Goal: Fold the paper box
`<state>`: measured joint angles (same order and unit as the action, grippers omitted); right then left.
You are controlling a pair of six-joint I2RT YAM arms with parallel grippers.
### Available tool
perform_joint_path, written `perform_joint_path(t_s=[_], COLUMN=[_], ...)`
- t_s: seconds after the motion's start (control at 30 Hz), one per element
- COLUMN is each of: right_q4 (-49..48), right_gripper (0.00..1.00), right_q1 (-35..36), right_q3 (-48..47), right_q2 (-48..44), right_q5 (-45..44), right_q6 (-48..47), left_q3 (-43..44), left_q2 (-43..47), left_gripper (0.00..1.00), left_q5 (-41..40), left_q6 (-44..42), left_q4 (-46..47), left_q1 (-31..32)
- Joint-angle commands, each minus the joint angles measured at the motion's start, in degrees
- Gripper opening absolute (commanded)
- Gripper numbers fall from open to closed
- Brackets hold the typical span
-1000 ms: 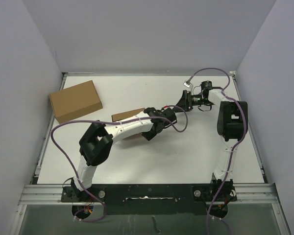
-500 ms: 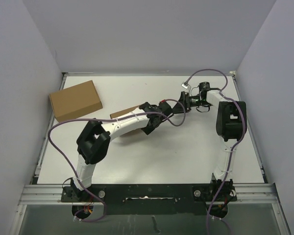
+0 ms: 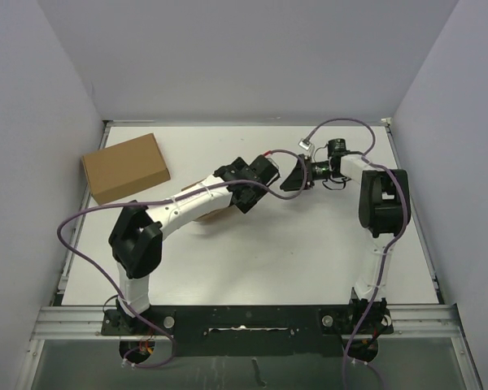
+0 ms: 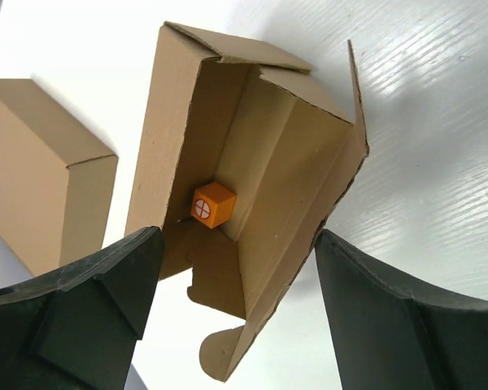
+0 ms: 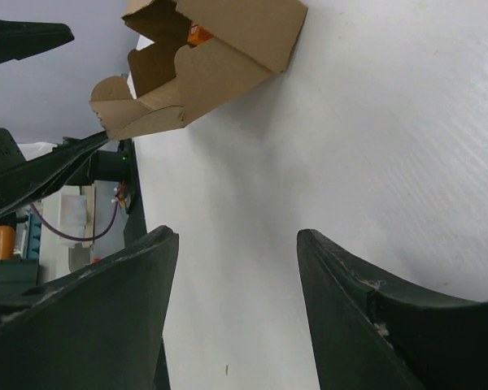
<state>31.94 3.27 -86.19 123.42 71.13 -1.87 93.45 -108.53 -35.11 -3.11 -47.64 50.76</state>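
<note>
Cardboard fills the left wrist view: the paper box lies straight ahead of the left gripper, just past its fingertips, on the white table. We see the box half formed, its cavity facing the gripper. Its side walls stand, flaps are folded over at the far end, and a rounded tab hangs loose at the near end. A tiny orange cube with a round white mark sits inside, near the wall on the gripper's left. The left gripper's two dark fingers are spread wide, one to each side of the box's near end, with nothing pinched between them. We cannot tell whether the left finger touches the cardboard. Beyond that finger, further left, lies a larger plain box, closed and apart from the paper box.

The right gripper is also spread wide and holds nothing; bare table shows between its fingers. The paper box sits well ahead of it, toward its left finger, with the orange cube just visible in the opening.

From the overhead camera, the two grippers face each other near the table's middle, close but apart. The left arm reaches over the paper box and hides most of it. The larger plain box rests on that arm's outer side.
</note>
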Motion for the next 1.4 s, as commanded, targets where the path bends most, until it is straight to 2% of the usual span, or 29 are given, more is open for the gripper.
perform_joint_path(t_s=[0.0, 0.17, 0.33, 0.43, 0.63, 0.77, 0.93, 1.1, 1.2, 1.3, 1.37], right_q4=[-10.03, -19.60, -31.84, -37.48, -46.20, -53.74, -60.86, -64.97, -66.13, -67.25, -67.05], right_gripper=[0.56, 0.29, 0.05, 0.03, 0.01, 0.01, 0.01, 0.00, 0.00, 0.00, 0.00], right_q1=[3.81, 9.40, 11.09, 13.07, 17.68, 17.69, 17.84, 17.59, 17.57, 17.82, 17.83], right_q3=[4.52, 11.61, 18.68, 19.59, 19.01, 21.00, 20.05, 20.24, 20.05, 19.76, 19.75], right_q2=[-4.94, -4.76, -4.70, -4.09, -2.17, 0.55, 3.06, 4.00, 4.52, 4.73, 4.62], right_q5=[2.40, 0.25, -5.24, -10.52, -15.04, -14.71, -13.76, -13.04, -12.51, -12.09, -12.14], right_q6=[8.25, 17.34, 27.67, 35.87, 47.84, 54.65, 60.00, 63.47, 64.34, 65.09, 64.99], left_q3=[0.06, 0.62, 0.74, 0.40, 0.43, -0.83, -2.36, -4.74, -7.47, -9.01, -8.76], left_q2=[4.22, 2.98, 2.32, 2.27, 3.07, 6.79, 12.62, 17.71, 19.13, 17.03, 14.28], left_gripper=[0.74, 0.74, 0.74, 0.74, 0.74, 0.78, 0.81, 0.80, 0.78, 0.77, 0.76], left_q5=[5.59, 6.64, 7.76, 8.37, 10.53, 17.19, 29.47, 33.96, 37.31, 41.19, 41.49], left_q6=[-0.09, 0.43, 0.95, 1.09, 2.01, 3.41, 6.19, 9.02, 12.38, 16.34, 17.56], left_q4=[3.66, 3.34, 3.07, 3.46, 3.27, 5.00, 7.38, 9.33, 12.72, 16.98, 18.92], left_q1=[-0.83, -1.54, -2.48, -2.89, -3.45, -4.67, -8.69, -16.61, -25.38, -34.04, -37.07])
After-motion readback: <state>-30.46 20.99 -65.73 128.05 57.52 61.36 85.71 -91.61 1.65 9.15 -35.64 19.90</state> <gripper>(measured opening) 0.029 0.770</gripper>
